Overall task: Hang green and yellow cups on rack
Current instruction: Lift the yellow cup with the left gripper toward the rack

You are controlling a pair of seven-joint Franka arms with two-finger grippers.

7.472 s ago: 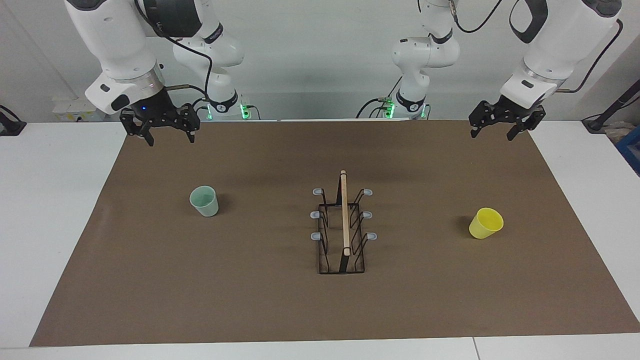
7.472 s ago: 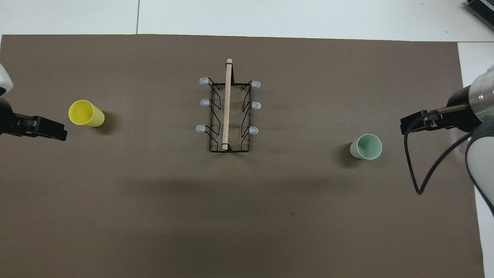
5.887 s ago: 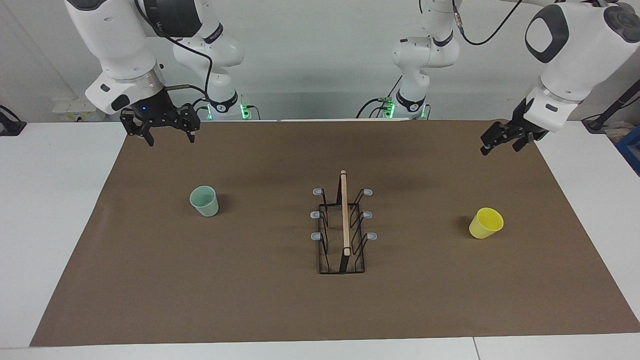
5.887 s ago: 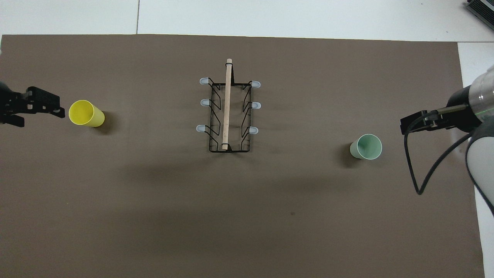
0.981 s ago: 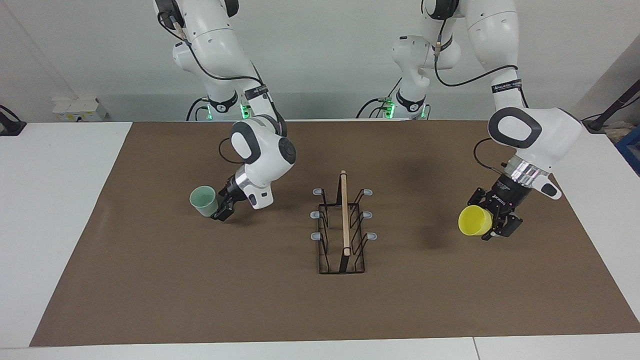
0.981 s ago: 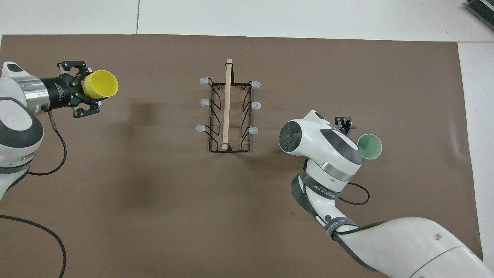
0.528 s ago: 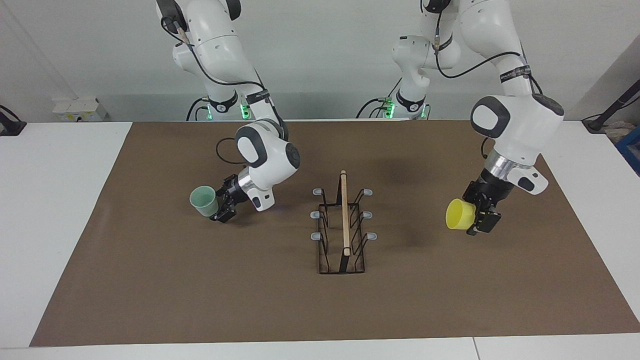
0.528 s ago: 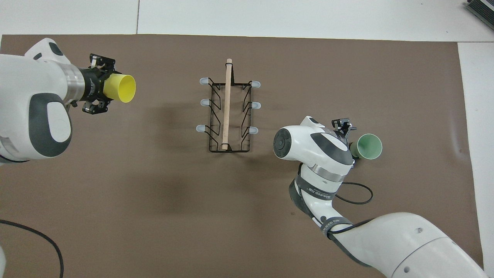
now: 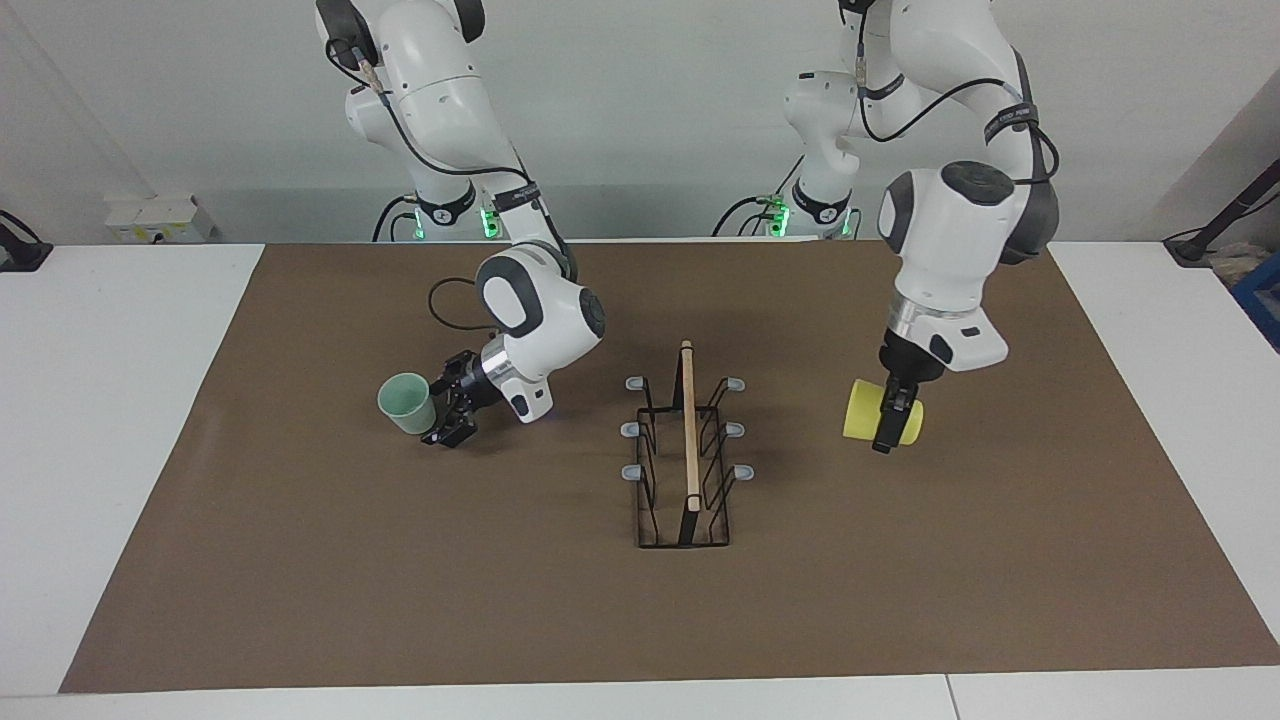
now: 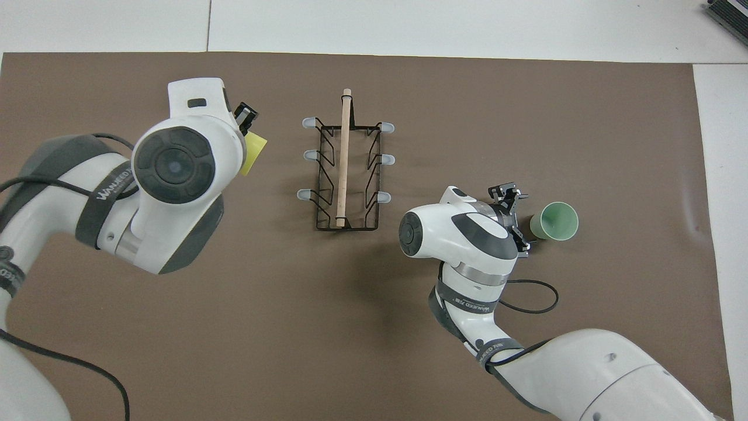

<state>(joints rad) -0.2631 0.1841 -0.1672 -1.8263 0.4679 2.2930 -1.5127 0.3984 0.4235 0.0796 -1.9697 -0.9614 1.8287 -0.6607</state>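
The rack (image 9: 689, 430) stands mid-mat, its wooden bar running away from the robots; it also shows in the overhead view (image 10: 344, 158). My left gripper (image 9: 890, 425) is shut on the yellow cup (image 9: 865, 422). It holds the cup on its side in the air, over the mat beside the rack toward the left arm's end, mouth toward the rack. From overhead the arm hides most of the yellow cup (image 10: 253, 153). The green cup (image 9: 407, 403) stands upright toward the right arm's end. My right gripper (image 9: 440, 410) is open and low beside it, fingertips at the cup's wall (image 10: 555, 221).
A brown mat (image 9: 400, 600) covers most of the white table (image 9: 100, 400). All six prongs of the rack are bare. My right arm's wrist (image 10: 456, 234) hangs over the mat between the rack and the green cup.
My left gripper has carried the yellow cup toward the rack and raised it a little, the wrist turning. My right gripper has edged back from the green cup, which has not moved.
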